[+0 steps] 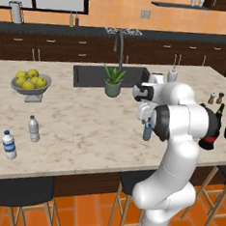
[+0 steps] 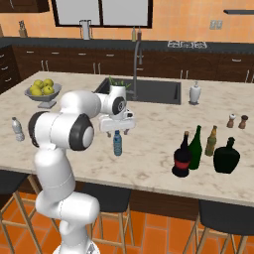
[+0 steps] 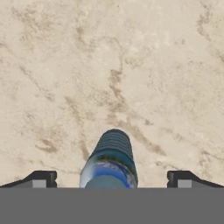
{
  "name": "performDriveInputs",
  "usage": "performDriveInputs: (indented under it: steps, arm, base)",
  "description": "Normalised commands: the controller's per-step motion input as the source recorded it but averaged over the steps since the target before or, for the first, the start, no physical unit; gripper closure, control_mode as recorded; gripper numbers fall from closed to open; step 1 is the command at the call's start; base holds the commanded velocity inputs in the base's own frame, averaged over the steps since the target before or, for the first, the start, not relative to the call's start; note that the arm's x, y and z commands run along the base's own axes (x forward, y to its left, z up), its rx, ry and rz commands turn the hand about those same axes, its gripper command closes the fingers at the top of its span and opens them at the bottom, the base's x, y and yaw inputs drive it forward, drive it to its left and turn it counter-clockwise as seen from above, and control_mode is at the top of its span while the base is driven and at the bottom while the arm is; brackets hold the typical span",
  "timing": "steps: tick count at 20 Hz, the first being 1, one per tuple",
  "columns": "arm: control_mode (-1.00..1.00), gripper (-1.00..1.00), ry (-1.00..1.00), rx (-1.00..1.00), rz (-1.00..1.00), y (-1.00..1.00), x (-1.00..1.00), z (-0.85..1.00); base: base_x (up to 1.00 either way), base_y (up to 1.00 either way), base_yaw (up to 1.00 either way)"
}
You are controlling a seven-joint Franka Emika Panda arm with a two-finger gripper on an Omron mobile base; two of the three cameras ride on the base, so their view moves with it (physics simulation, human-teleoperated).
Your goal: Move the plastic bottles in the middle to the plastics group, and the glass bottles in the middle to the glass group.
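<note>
I hold the gripper [image 2: 117,130] just above the blue bottle [image 2: 117,143], which stands mid-counter, the fingers [image 3: 40,179] spread wide either side of its cap, grasping nothing. A crooked descent could, I judge, tip the light bottle. On the counter [image 1: 84,127], the bowl [image 1: 31,87] holds yellow-green fruit.

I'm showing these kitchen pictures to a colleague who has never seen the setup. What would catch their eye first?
Probably the white arm, its end effector poised open right above the small blue bottle standing mid-counter; in the hand view its fingertips flank the bottle, apart from it. Next, the dark bottles clustered at the counter's right end, including the green wine bottle and the black red-labelled bottle. Lastly, the bowl of yellow-green fruit on the far left.
</note>
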Motion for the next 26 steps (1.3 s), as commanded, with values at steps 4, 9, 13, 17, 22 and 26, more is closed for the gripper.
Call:
performDriveInputs:
  steps: [4,9,13,17,22,26]
  arm:
    - [-1.00,-1.00,0.00,0.00,0.00,0.00,-0.05,0.00]
    - [-1.00,-1.00,0.00,0.00,-0.02,0.00,-0.01,0.00]
    - [-1.00,1.00,0.00,0.00,-0.03,0.03,0.00,-0.06]
    - [-1.00,1.00,0.00,0.00,-0.07,0.01,-0.12,-0.01]
    - [-1.00,1.00,0.00,0.01,-0.04,0.16,-0.27,0.08]
    - [-1.00,1.00,0.00,0.03,0.00,0.70,-0.43,0.37]
  base:
    - [0.00,0.00,0.00]
    - [0.00,0.00,0.00]
    - [0.00,0.00,0.00]
    - [0.00,0.00,0.00]
    - [0.00,0.00,0.00]
    - [0.00,0.00,0.00]
